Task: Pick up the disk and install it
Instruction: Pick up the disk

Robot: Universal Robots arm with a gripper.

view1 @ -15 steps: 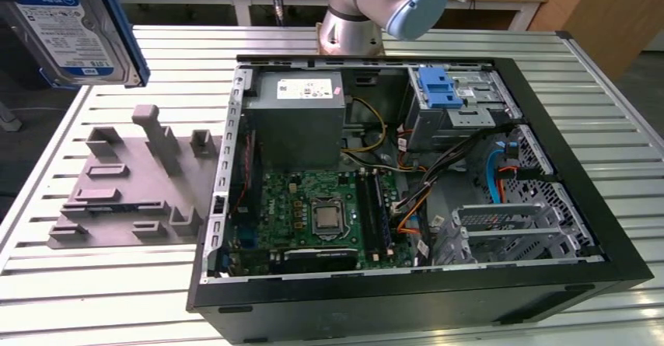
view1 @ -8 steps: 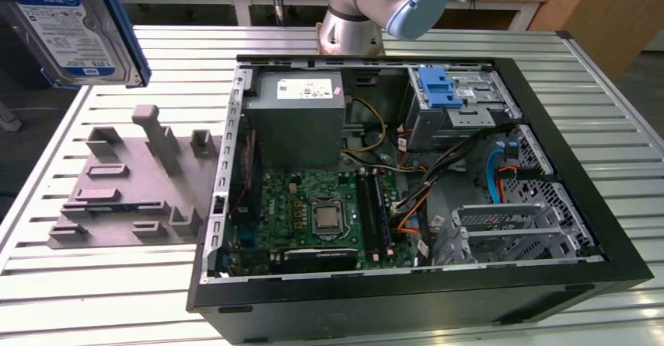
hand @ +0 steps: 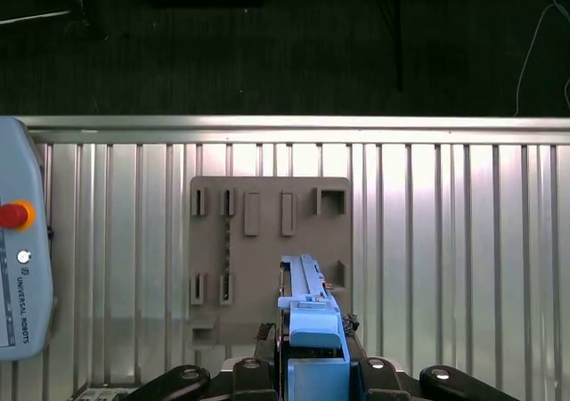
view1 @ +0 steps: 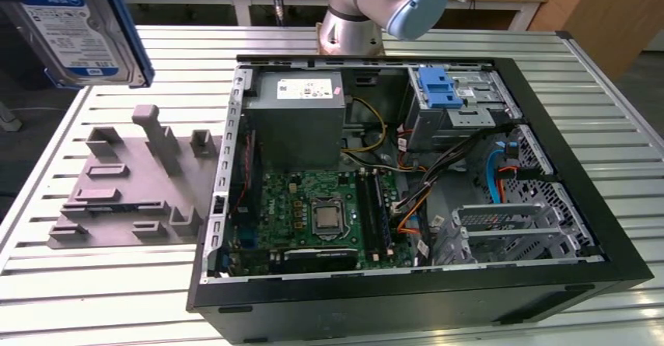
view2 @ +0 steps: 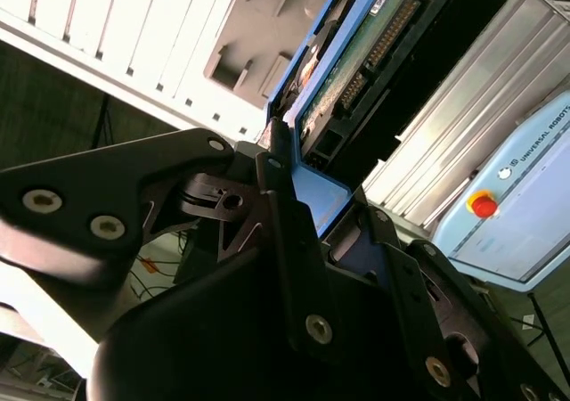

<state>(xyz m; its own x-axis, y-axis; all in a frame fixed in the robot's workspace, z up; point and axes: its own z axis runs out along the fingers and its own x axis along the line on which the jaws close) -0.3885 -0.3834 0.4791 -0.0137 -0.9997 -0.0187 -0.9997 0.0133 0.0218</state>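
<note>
The pincer point(hand: 316, 370) is closed on the disk point(hand: 312, 316) and clamps its blue carrier frame from both sides. The slatted metal table point(view1: 104, 299) lies under the grey fixture plate point(view1: 114, 198). The open computer case point(view1: 415, 303) stands just beside this plate, on the exterior view's right. The disk hangs in the air above the plate, apart from it.

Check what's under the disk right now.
In the first wrist view, the disk, gripped in the hand, hangs above the grey slotted fixture plate on the ribbed metal table. The disk hides the part of the plate directly below it.
</note>
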